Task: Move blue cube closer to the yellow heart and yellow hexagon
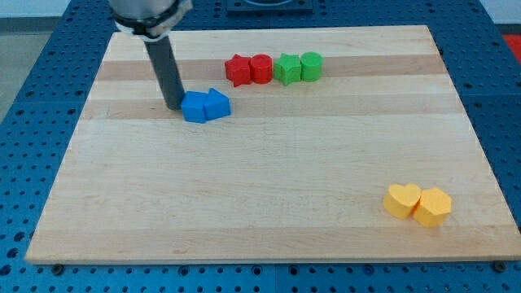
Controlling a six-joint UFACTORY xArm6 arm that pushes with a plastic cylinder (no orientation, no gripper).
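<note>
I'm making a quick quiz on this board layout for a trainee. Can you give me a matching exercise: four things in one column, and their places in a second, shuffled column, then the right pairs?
Things:
1. my tip
2. yellow hexagon
3. red blocks
4. green blocks

Places:
A. near the view's bottom right corner, touching the yellow heart
B. at the view's top, just right of the red pair
C. against the left side of the blue blocks
D. at the view's top, up and to the right of the blue pair

Pairs: 1-C, 2-A, 3-D, 4-B
</note>
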